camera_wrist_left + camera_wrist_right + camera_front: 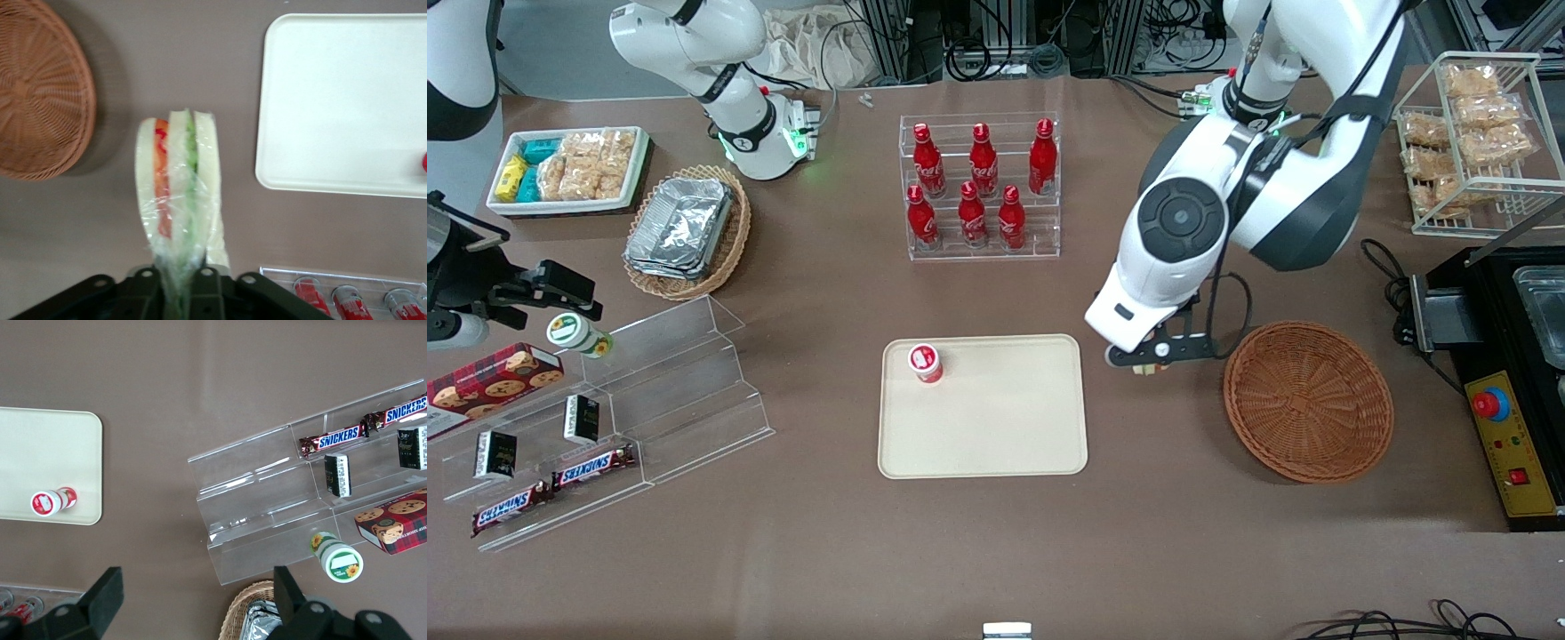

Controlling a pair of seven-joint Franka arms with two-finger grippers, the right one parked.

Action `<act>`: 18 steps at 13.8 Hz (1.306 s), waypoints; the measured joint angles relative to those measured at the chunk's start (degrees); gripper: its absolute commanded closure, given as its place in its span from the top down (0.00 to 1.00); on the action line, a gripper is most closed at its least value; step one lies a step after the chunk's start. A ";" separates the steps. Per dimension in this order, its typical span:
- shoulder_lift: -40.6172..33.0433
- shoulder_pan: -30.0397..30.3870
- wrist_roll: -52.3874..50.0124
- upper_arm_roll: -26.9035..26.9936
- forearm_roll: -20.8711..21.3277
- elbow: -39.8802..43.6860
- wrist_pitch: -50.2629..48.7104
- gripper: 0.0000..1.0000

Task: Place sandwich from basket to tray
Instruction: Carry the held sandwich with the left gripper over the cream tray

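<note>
Sandwich [177,193] | pinched in gripper [179,280] | above table, between basket [40,93] and tray [333,100]

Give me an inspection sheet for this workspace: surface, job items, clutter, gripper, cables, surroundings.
Surface: brown table, no spills seen.
Job's things: wrapped triangular white-bread sandwich held over the bare table between the round reddish-brown wicker basket and the flat beige rectangular tray; no sandwich in the basket; tray carries one red-and-white cup.
Clutter: clear rack of red bottles; tan wicker basket with foil containers; white bin of snack packets; clear stepped shelf with Snickers bars; wire rack of snack bags.
Grippers: left gripper shut on the sandwich's wrap, above the table beside the tray.
Cables: black cables near the black control box.
Surroundings: cable bundles along the table's back edge.
</note>
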 measured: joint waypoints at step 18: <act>21.17 -3.68 4.52 -1.17 4.21 -0.18 28.97 0.00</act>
